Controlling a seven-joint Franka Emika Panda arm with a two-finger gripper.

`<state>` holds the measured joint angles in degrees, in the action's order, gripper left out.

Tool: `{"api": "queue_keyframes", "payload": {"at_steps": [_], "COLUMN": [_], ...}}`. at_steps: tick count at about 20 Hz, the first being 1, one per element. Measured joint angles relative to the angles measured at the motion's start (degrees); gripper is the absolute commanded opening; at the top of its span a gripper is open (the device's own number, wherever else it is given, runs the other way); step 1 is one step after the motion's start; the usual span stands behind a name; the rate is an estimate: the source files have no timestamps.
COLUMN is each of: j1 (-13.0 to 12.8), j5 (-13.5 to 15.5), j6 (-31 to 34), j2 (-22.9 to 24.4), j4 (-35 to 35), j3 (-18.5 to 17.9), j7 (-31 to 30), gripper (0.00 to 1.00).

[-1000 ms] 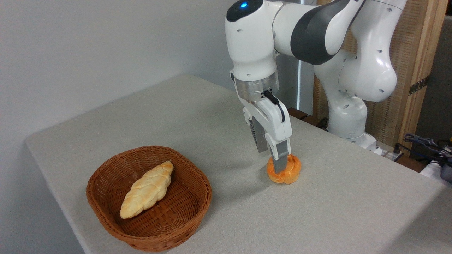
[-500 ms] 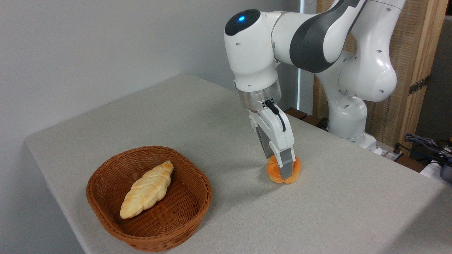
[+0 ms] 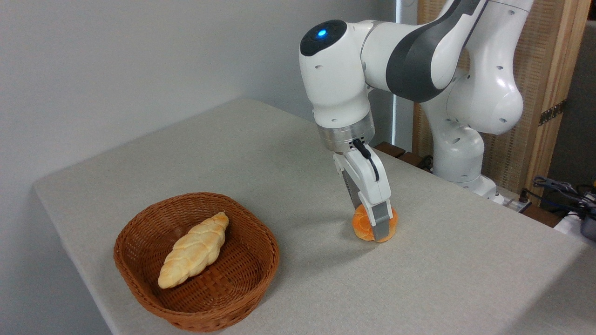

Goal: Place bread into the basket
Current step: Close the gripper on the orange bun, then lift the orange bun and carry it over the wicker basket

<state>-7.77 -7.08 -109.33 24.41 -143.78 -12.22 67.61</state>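
Wicker basket holding braided loaf; fingers around bread

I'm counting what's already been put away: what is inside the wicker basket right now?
Only a long pale braided loaf lies inside the basket. The basket floor beneath the loaf is covered, so unseen.

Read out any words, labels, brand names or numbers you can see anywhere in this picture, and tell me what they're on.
None can be read.
The robot arm shows only a blue light, no lettering.
The gripper, orange bun, basket, braided loaf and table carry no print.
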Motion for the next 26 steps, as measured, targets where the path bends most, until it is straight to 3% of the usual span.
{"api": "queue_keyframes", "payload": {"at_steps": [11, 17, 22, 26], "j1": [0.0, -0.3, -1.2, -1.6], "j5": [0.2, 10.1, 17.7, 19.3], "j6": [0.0, -0.4, -10.2, -13.9], "j2": [0.1, 0.5, -2.7, -9.6], "j4": [0.4, 8.2, 10.7, 16.7], "j3": [0.0, 0.0, 2.6, 3.7], "j7": [0.7, 0.7, -1.1, -9.0], "gripper": [0.39, 0.39, 0.39, 0.39]}}
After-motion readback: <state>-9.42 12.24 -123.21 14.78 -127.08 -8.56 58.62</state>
